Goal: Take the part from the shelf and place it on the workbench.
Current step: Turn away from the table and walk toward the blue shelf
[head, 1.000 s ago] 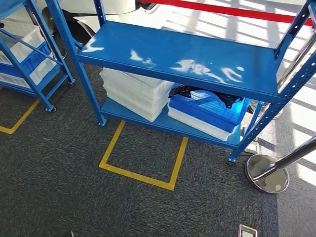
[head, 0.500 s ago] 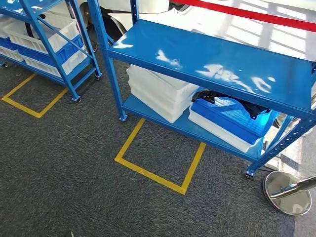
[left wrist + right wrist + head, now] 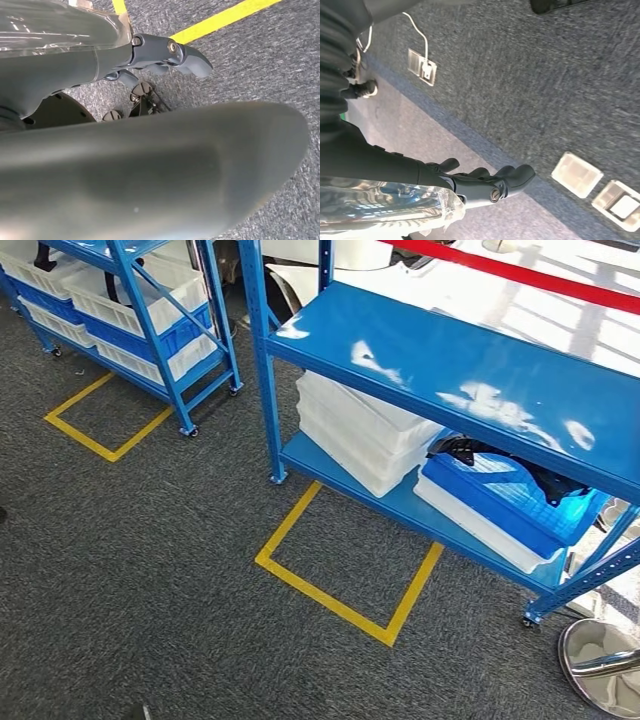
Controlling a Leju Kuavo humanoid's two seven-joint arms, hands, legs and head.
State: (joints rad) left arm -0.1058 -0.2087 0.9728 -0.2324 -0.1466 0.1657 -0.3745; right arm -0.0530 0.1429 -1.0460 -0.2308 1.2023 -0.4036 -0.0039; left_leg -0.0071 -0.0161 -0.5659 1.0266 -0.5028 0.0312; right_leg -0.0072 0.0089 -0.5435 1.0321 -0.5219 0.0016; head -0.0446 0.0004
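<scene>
- Down on the lower level of the nearer blue metal shelf (image 3: 483,370), a dark, irregular part (image 3: 483,452) lies in a blue ribbed plastic crate (image 3: 498,495); that crate sits on a flat white tray (image 3: 475,525).
- Beside them on the same level stands a stack of shallow white rectangular trays (image 3: 362,435), smooth-sided, just beside the blue crate.
- Glare shows on the glossy painted top board of the shelf; its slotted upright posts end in small feet on coarse dark grey carpet (image 3: 151,570).
- On the carpet before the shelf, yellow tape (image 3: 340,605) marks three sides of a rectangle; a second yellow outline (image 3: 98,440) lies before a further blue rack (image 3: 151,310) holding white and blue crates.
- A polished round metal stand base (image 3: 604,665) rests near the shelf's corner foot.
- The left hand (image 3: 166,55) hangs over the carpet, its smooth grey fingers extended and empty.
- The right hand (image 3: 486,182) holds nothing, its dark fingers stretched out loosely above the carpet and a pale floor strip.
</scene>
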